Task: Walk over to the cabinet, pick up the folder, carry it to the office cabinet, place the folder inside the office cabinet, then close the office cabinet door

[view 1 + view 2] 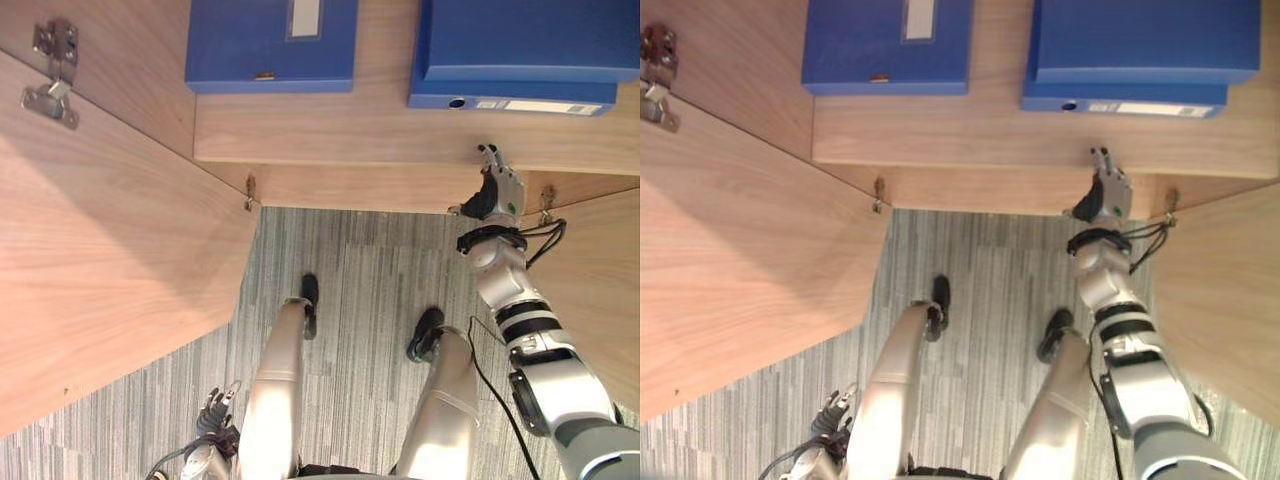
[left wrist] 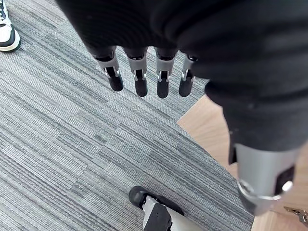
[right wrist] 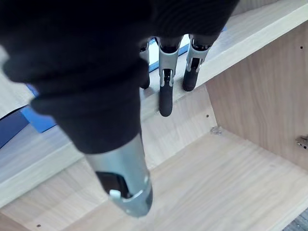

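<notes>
While the left door [image 1: 100, 250] stands wide open at the left of the frame, my left hand [image 1: 215, 412] hangs at the lower left, fingers straight, holding nothing. One blue folder [image 1: 270, 45] lies at the top middle, and a stack of two folders [image 1: 520, 45] at the upper right. My right hand [image 1: 497, 185], fingers straight and empty, is at the shelf [image 1: 350, 130] edge below the stack. I think I should reach in slowly and grab just one.

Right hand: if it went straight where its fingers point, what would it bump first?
Probably the wooden shelf: the right hand points its straight fingers at its front edge. If it cleared that, the stacked blue folders would come next. Depth is hard to judge.
</notes>
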`<state>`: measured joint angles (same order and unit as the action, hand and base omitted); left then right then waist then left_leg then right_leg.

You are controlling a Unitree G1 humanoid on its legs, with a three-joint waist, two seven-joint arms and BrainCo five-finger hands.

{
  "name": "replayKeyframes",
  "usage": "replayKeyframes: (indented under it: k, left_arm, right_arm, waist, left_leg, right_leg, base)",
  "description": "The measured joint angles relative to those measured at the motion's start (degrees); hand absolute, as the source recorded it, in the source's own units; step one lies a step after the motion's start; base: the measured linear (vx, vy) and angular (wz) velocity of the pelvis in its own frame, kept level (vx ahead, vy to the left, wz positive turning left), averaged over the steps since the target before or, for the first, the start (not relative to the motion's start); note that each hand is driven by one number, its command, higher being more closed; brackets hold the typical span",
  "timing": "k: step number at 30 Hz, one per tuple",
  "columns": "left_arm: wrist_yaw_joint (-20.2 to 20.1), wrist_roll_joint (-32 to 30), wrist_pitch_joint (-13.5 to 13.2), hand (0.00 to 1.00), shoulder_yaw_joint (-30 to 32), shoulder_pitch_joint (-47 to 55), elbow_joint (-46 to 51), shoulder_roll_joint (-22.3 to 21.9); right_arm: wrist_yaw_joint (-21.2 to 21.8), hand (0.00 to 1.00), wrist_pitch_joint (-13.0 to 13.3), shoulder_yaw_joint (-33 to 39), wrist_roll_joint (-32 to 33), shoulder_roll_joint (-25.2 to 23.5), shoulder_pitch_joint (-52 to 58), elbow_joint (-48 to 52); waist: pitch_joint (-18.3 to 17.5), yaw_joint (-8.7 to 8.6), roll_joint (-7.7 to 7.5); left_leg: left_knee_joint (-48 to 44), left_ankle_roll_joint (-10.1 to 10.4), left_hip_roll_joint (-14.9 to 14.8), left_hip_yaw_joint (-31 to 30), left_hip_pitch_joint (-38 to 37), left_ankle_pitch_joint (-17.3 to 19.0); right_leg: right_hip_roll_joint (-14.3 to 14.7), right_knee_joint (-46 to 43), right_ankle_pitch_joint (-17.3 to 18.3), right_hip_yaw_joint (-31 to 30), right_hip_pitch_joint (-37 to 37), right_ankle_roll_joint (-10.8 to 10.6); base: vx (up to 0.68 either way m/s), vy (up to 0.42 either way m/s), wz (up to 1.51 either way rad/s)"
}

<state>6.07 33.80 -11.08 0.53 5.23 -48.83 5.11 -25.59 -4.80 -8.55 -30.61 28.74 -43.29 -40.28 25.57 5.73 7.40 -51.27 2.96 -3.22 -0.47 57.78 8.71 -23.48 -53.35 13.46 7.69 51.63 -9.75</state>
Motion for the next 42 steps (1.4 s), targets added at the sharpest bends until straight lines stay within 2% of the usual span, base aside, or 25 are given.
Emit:
replayKeyframes:
  k: [12, 20, 28, 42]
  left_arm:
    - [0.09, 0.06, 0.04, 0.00, 1.39, -0.14, 0.05, -1.26]
    - [-0.09, -0.06, 0.30, 0.00, 3.57, -0.38, -0.09, -2.65]
    - [-0.37, -0.24, 0.54, 0.00, 4.98, -0.83, -0.04, -3.42]
    - [-0.96, -0.28, 0.83, 0.00, 6.51, -0.84, 0.01, -3.90]
  right_arm:
    - [0.57, 0.00, 0.36, -2.10, 2.72, 2.81, -5.94, -2.85]
    - [4.56, 0.00, 0.42, -5.07, 6.76, 5.47, -13.02, -4.00]
    - [8.11, 0.00, -0.26, -7.38, 4.60, 5.39, -18.20, -6.71]
    - [11.97, 0.00, -0.17, -9.96, 4.48, 6.66, -20.64, -7.87]
  waist:
    - [0.23, 0.30, 0.49]
    - [0.42, 0.22, 0.88]
    - [0.49, 0.97, 0.83]
    - [0.61, 0.61, 0.64]
  left_leg:
    - [-1.08, 0.33, 0.01, 0.12, 3.31, -0.21]
    - [-2.38, 0.61, 0.02, -0.60, 5.42, -0.39]
    - [-3.32, 1.00, 0.52, -1.29, 6.13, -0.52]
    - [-2.93, 1.32, 0.63, -1.49, 6.17, -0.74]
  right_leg:
    - [-0.67, -1.39, -0.27, 0.10, 3.33, -0.48]
    - [-0.97, -3.01, 0.13, 0.84, 5.06, -0.61]
    - [-1.90, -4.75, 1.44, 1.47, 5.27, -0.56]
    - [-2.22, -4.79, 1.46, 1.58, 5.40, -0.58]
  base:
    - [-0.01, 0.006, 0.01]
    - [0.05, -0.007, 0.02]
    - [0.06, -0.018, 0.07]
    - [0.04, -0.007, 0.01]
